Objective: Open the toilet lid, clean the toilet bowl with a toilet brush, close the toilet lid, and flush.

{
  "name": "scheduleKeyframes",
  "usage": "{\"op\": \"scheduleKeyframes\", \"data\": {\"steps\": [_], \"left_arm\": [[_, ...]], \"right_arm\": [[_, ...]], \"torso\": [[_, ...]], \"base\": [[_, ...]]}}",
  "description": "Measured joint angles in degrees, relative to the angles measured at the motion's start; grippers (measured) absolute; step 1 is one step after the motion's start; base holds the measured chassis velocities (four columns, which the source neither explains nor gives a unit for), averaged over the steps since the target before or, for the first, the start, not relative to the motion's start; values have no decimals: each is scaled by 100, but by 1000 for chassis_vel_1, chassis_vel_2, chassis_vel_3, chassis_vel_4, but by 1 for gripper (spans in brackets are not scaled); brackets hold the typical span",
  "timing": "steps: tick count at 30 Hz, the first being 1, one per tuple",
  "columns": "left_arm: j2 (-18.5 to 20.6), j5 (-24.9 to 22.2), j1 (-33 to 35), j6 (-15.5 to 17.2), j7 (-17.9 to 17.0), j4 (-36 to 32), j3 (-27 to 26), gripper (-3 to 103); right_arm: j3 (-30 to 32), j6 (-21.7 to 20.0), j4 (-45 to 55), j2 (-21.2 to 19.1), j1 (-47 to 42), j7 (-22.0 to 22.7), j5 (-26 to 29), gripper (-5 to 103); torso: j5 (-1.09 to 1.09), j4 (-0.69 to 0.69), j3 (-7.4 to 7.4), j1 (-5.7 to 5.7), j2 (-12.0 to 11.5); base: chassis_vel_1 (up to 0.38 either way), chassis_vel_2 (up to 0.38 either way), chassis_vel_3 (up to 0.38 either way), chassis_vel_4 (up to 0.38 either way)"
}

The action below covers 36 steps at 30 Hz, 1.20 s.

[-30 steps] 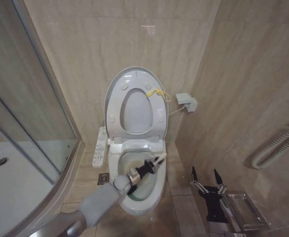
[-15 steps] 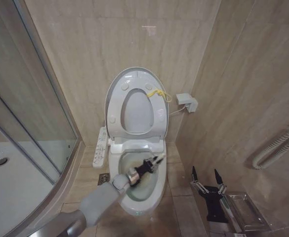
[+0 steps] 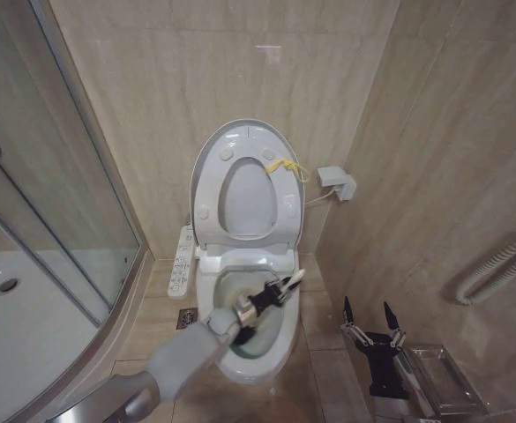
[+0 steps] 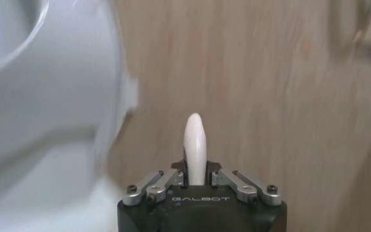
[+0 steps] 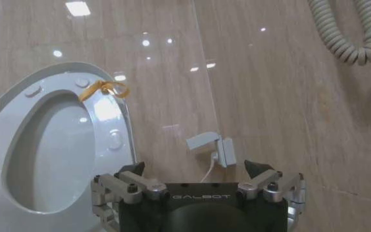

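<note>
The toilet lid (image 3: 244, 198) stands upright against the wall, with the ring seat raised against it and a yellow cord (image 3: 284, 167) on its rim. Below it the toilet bowl (image 3: 273, 339) is uncovered. My left gripper (image 3: 271, 295) hangs over the bowl, shut on the cream-white handle of the toilet brush (image 3: 293, 279); the bristle head is hidden under my wrist. In the left wrist view the gripper (image 4: 196, 176) clamps the handle (image 4: 194, 140) beside the bowl's rim (image 4: 56, 96). My right gripper (image 3: 368, 317) is parked open to the right of the toilet and appears open (image 5: 197, 169) facing the lid (image 5: 44, 145).
A glass shower enclosure (image 3: 55, 220) stands to the left. The white button panel (image 3: 182, 260) is on the toilet's left side. On the right wall are a small white box (image 3: 337, 182) and a coiled hose (image 3: 496, 260). A floor drain (image 3: 185, 318) lies beside the bowl.
The head view has shifted slightly. My left gripper with the brush has moved only a little over the bowl. The right arm has not moved.
</note>
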Motion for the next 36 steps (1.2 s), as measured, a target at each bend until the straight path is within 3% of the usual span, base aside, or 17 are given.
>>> {"op": "scheduleKeyframes", "data": {"steps": [2,5,7,9,13,14,17,18,21,22,23,25,26,28,31,33,36], "left_arm": [[-12,-57,-85,20,13,-166,55,19],[59,37,-117,58,50,201,183,19],[166,192,-149,162,20,627,300,19],[193,213,-149,226,-5,583,305,19],[340,32,-316,1199,-111,-741,267,19],[340,32,-316,1199,-111,-741,267,19],[435,-116,-567,1337,647,-609,326,19],[435,-116,-567,1337,647,-609,326,19],[466,-152,-697,886,1803,376,350,19],[466,-152,-697,886,1803,376,350,19],[455,-218,-744,799,2083,492,351,19],[403,-571,-864,670,2672,434,308,19],[403,-571,-864,670,2672,434,308,19],[268,-831,-939,605,3228,287,168,19],[211,-713,-925,497,3466,650,152,19],[193,-504,-885,381,3608,1002,159,19],[193,-485,-870,377,3679,953,104,19]], "right_arm": [[-8,-7,-8,32,12,0,-32,100],[-16,-14,-10,42,19,1,-47,100],[-17,-16,-21,34,20,1,-48,100],[-16,-17,-25,30,25,1,-48,100],[-1,-27,-47,38,48,8,-49,100],[-1,-27,-47,38,48,8,-49,100],[-7,-31,-69,60,60,11,-69,100],[-7,-31,-69,60,60,11,-69,100],[-4,-41,-52,41,56,12,-67,100],[-4,-41,-52,41,56,12,-67,100],[2,-46,-46,29,56,11,-66,100],[19,-55,-44,20,59,14,-56,100],[19,-55,-44,20,59,14,-56,100],[24,-59,-44,40,60,16,-59,100],[12,-59,-30,65,46,19,-69,100],[6,-59,-1,67,23,18,-77,100],[19,-60,5,49,14,18,-76,100]], "torso": [[-1,-8,-3,-2,2],[0,-3,-1,-1,1],[3,9,0,-1,0],[2,9,-1,-1,1],[-3,-5,-1,-1,1],[-3,-5,-1,-1,1],[0,-5,-1,-2,1],[0,-5,-1,-2,1],[1,9,0,-1,0],[1,9,0,-1,0],[0,10,0,0,0],[0,7,0,0,0],[0,7,0,0,0],[-1,-6,-2,-1,1],[1,-6,-1,-2,1],[0,4,0,-1,0],[1,9,0,-1,0]], "base": [[0,0,0,0],[0,0,0,0],[0,0,0,0],[0,0,0,0],[0,0,0,0],[0,0,0,0],[0,0,0,0],[0,0,0,0],[0,0,0,0],[0,0,0,0],[0,0,0,0],[0,0,0,0],[0,0,0,0],[0,0,0,0],[0,0,0,0],[0,0,0,0],[0,0,0,0]]}}
